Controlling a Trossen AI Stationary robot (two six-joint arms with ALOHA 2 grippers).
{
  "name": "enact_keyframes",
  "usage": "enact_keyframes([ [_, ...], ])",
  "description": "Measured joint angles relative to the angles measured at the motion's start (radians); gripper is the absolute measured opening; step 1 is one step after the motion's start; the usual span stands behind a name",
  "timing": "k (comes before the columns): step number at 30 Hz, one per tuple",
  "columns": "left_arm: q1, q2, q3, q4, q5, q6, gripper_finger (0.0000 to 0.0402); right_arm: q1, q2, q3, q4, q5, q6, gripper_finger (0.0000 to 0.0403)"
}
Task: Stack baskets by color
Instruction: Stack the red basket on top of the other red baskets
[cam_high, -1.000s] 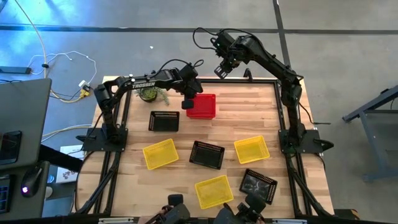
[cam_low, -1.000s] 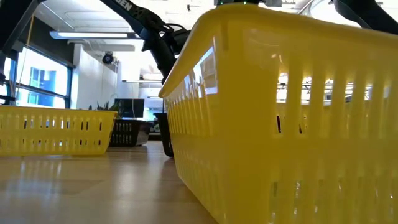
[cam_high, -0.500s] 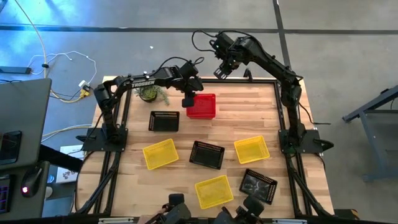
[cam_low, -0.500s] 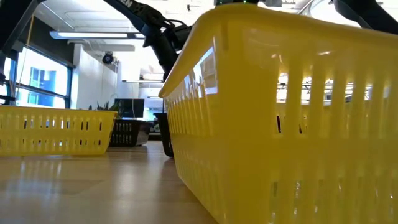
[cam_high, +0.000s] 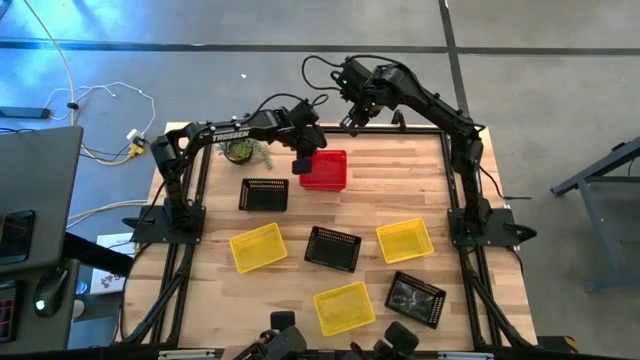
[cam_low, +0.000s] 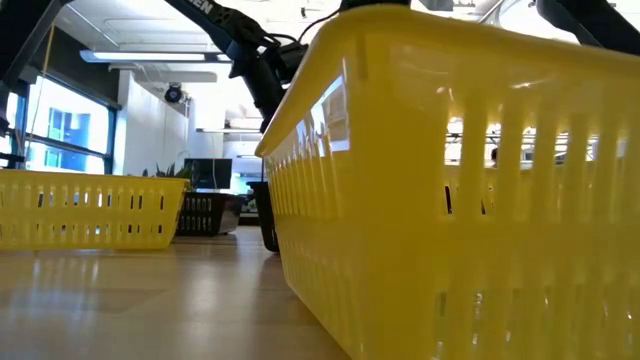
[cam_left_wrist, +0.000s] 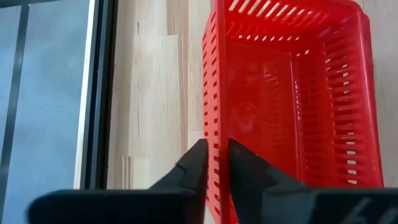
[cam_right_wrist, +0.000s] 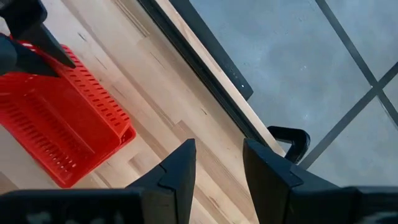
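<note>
The red basket (cam_high: 324, 170) sits near the far edge of the wooden table (cam_high: 420, 175), with bare wood between it and the black rail. Grey floor beyond the rail. The left claw (cam_left_wrist: 215, 163) is pinched shut on the red basket's side wall, one finger inside, one outside. The right claw (cam_right_wrist: 217, 163) hangs open over the far edge, just beyond the basket, holding nothing.
</note>
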Motion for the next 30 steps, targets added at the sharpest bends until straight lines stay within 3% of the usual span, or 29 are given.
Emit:
enact_keyframes([
  [4, 0.002, 0.0, 0.0, -0.003, 0.0, 0.0, 0.0006, 0.0, 0.0, 0.0, -0.011, 0.001, 0.001, 0.0119],
  [12, 0.002, 0.0, 0.0, 0.004, 0.037, 0.0, 0.0003, 0.0, 0.0, 0.0, -0.023, 0.025, 0.001, 0.0119],
  [20, 0.012, 0.0, 0.089, -0.084, 0.09, 0.001, 0.0001, 0.0, 0.0, 0.0, -0.031, 0.025, -0.025, 0.0119],
  [25, 0.028, 0.0, 0.136, -0.152, 0.187, -0.01, 0.0001, 0.0, 0.0, 0.0, -0.038, 0.025, -0.024, 0.0119],
  [30, 0.051, 0.0, 0.14, -0.184, 0.189, -0.027, 0.0, 0.0, 0.0, 0.0, -0.041, 0.025, -0.024, 0.0119],
])
